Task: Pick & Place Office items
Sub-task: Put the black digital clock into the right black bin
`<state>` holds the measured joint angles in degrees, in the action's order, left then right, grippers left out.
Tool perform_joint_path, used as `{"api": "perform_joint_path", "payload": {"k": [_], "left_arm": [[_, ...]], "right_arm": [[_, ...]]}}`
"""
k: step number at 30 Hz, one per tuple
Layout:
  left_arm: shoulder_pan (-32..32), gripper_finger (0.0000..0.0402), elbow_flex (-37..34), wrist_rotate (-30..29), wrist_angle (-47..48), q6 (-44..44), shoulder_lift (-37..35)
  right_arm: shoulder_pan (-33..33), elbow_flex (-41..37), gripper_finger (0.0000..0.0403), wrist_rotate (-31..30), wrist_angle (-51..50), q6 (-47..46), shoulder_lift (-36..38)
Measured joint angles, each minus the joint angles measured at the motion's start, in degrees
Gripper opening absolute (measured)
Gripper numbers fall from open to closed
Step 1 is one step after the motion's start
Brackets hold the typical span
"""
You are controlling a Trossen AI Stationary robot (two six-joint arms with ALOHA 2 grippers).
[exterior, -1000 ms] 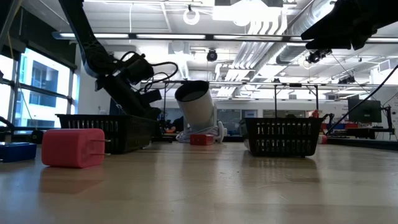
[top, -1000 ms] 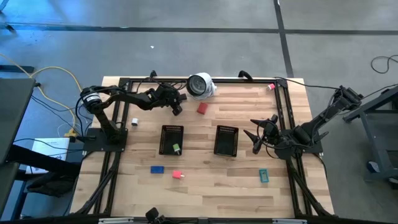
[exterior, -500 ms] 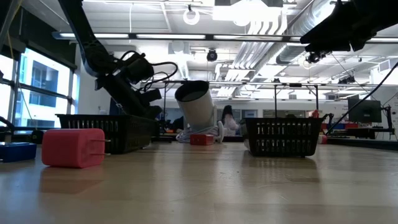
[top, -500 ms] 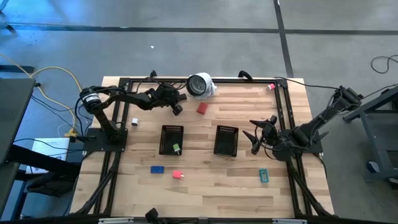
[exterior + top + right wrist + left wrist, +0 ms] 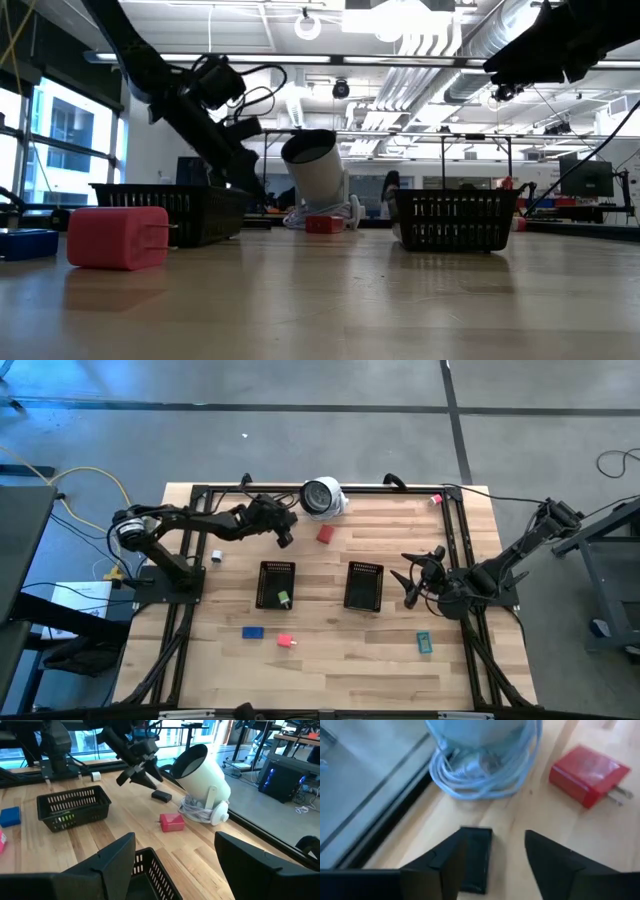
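A dark brown piece (image 5: 476, 860) lies flat on the table near the white round object (image 5: 322, 497). My left gripper (image 5: 495, 870) hangs open just above it; in the right wrist view this gripper (image 5: 137, 775) is clear of the piece (image 5: 161, 796). A red piece (image 5: 325, 533) lies beside them. A green piece (image 5: 283, 598) sits in the left tray (image 5: 276, 572). Blue (image 5: 252, 631), pink (image 5: 286, 641) and teal (image 5: 424, 643) pieces lie toward the near edge. My right gripper (image 5: 410, 588) waits open, raised beside the right tray (image 5: 364, 586).
A coil of pale cable (image 5: 485, 775) lies at the foot of the white round object. A small white thing (image 5: 216, 556) sits by the left arm's base, and a small pink piece (image 5: 436, 500) at the far right corner. Black frame rails (image 5: 455, 540) line the table's sides.
My left gripper has risen a little above the table by the white round object, and its arm now slants more steeply in the low view. My right gripper has kept still.
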<state>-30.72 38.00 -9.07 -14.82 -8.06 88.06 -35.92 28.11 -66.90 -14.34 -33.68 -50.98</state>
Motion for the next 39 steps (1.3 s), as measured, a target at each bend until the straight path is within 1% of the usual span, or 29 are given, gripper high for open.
{"api": "perform_joint_path", "payload": {"k": [4,8,11,15,20,25,29,35,39], "left_arm": [[-1.9,0.0214,0.0,0.1,3.1,0.0,1.0],[-3.3,0.0214,0.0,3.0,4.4,-1.0,1.0],[-4.3,0.0215,0.0,6.1,4.3,-1.3,1.0],[-4.6,0.0215,0.0,6.4,4.3,-1.7,1.0],[-5.3,0.0215,0.1,8.6,4.4,-2.5,2.6],[-6.5,0.0215,0.2,9.1,2.7,-2.3,5.5],[-7.4,0.0215,0.2,9.4,0.5,-1.8,6.4],[-7.6,0.0215,0.2,11.0,0.0,-2.0,6.7],[-7.5,0.0215,0.3,11.2,-1.7,-3.1,9.1]], "right_arm": [[0.0,0.0,0.0260,0.1,-1.0,-2.0,0.0],[0.0,0.0,0.0260,0.0,-2.2,-3.7,0.0],[0.0,0.0,0.0260,0.0,-2.2,-3.9,0.0],[0.0,0.0,0.0260,0.0,-2.2,-4.1,0.0],[0.0,0.0,0.0260,0.0,-2.2,-4.1,0.0],[0.0,0.0,0.0260,0.0,-2.2,-4.1,0.0],[0.0,0.0,0.0260,0.0,-2.1,-4.2,0.0],[0.0,0.0,0.0260,0.0,-2.2,-4.3,0.0],[0.0,0.0,0.0260,0.0,-2.1,-4.3,0.0]]}}
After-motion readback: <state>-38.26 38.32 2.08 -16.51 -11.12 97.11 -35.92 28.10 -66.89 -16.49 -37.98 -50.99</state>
